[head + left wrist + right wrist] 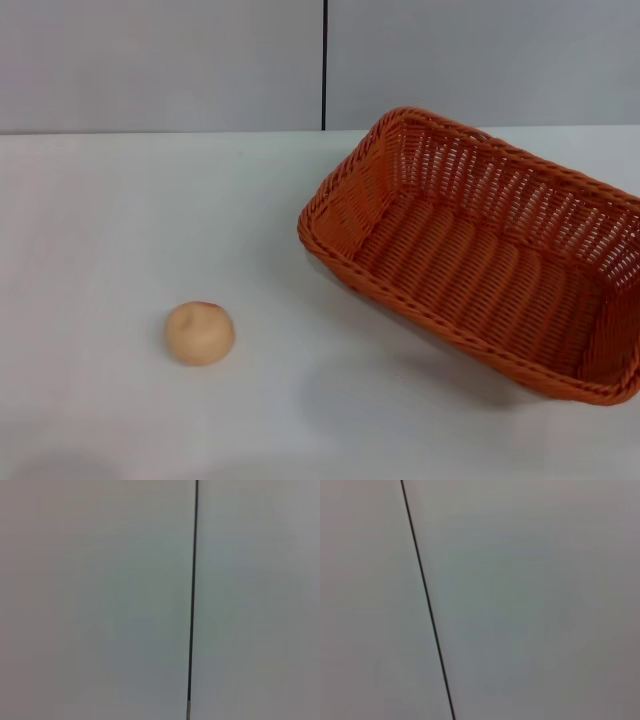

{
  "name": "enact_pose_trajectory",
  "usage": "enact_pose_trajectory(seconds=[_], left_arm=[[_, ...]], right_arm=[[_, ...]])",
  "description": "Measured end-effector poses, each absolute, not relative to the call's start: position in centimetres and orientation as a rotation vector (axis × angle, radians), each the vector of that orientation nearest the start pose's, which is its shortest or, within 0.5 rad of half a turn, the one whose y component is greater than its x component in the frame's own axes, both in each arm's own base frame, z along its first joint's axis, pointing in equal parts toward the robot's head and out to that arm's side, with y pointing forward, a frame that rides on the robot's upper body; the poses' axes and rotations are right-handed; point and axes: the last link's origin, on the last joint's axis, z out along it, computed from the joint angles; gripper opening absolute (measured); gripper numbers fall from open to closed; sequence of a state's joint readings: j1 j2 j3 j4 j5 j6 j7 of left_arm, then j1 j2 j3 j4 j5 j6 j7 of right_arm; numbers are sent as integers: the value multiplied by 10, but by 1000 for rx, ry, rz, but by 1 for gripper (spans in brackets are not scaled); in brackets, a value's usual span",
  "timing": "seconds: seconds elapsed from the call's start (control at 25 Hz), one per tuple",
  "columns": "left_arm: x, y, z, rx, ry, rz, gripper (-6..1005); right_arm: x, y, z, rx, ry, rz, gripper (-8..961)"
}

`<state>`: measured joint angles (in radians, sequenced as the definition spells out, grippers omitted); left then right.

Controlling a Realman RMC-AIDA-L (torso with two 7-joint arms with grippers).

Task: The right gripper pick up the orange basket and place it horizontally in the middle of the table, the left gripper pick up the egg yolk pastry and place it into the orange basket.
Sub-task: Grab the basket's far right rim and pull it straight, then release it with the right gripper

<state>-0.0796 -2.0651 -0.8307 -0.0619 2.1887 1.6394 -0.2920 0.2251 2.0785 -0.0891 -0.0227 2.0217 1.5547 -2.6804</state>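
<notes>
The burnt-orange woven wicker basket (480, 255) lies askew at the frame's right; the small tan domed pastry (200, 333) sits lower left. The wicker is probably light and stiff, so grip its braided rim. Neither gripper shows, so their state is unknown.

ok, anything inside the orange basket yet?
No. The orange basket shows only its bare woven floor; the egg yolk pastry sits apart on the table. The near wall hides a strip of floor behind it. Neither pincer is in view.
</notes>
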Motion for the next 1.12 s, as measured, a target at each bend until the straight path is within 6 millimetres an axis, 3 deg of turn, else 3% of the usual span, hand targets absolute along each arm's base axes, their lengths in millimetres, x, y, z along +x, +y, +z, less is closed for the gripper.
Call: enact_pose_trajectory(seconds=[0.68,0.88,0.96,1.0,1.12], left_arm=[[-398,179,46,-1266,-590,-818,844],[-399,184,48,-1331,-582,-812,844],[-400,186,50,-1346,-589,-816,844],[-401,186,50,-1347,-595,-820,844],[-401,186,50,-1347,-595,-820,844]], right_arm=[[390,224,60,-1160,594,921,828],[386,213,61,-1262,537,918,827],[386,206,66,-1293,516,937,827],[387,198,79,-1322,512,991,827],[387,196,95,-1382,532,1052,827]])
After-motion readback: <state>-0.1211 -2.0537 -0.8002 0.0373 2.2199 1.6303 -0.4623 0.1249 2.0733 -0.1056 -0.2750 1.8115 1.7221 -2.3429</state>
